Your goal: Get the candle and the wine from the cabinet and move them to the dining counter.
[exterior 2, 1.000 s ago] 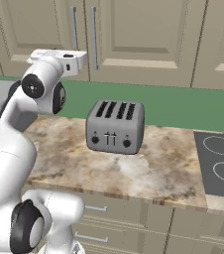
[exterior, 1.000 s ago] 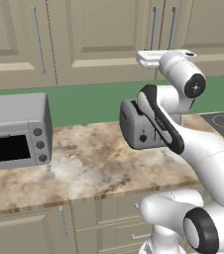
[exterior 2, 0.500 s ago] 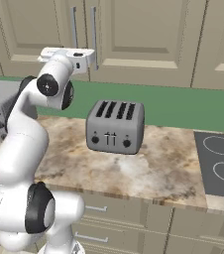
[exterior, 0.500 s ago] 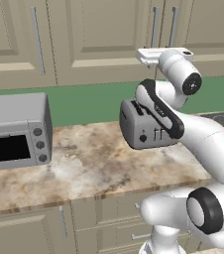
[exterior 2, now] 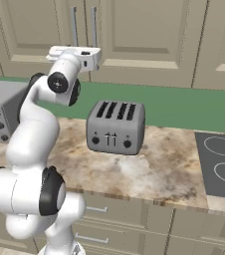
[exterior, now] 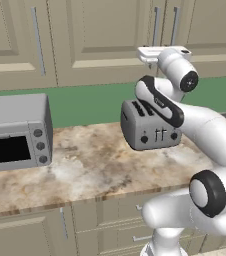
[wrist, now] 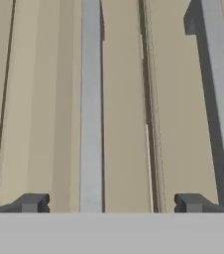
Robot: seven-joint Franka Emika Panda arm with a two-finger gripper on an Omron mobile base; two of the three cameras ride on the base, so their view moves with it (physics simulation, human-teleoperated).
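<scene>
Up against the closed doors of the cabinet (exterior 2: 134, 35), the tool (wrist: 109, 202) is held level at the height of the two long silver bar handles, its dark fingertips (wrist: 32, 202) spread wide apart with nothing between them. Through the hand view, the left handle (wrist: 90, 99) runs up between the two tips, nearer the left one, while the right handle (wrist: 218, 94) lies just outside the right tip; the seam where the two doors meet sits between the handles. From the base views the hand reaches the doors right at the handles (exterior: 164, 25), above the marbled desk (exterior: 95, 165) with the toaster (exterior 2: 115, 127) and the toaster oven (exterior: 16, 131) standing on it. Both doors look fully shut, so neither the wine nor the candle can be seen; judging by the task, they are behind those doors. By my reading the job is barely begun: the approach to the handle is about complete, but the grip on it, the opening of the door, the lifting out of both things and the trips to the dining counter all remain. Closing on the left handle seems the likely next step, and the tips appear suitably placed around it.
</scene>
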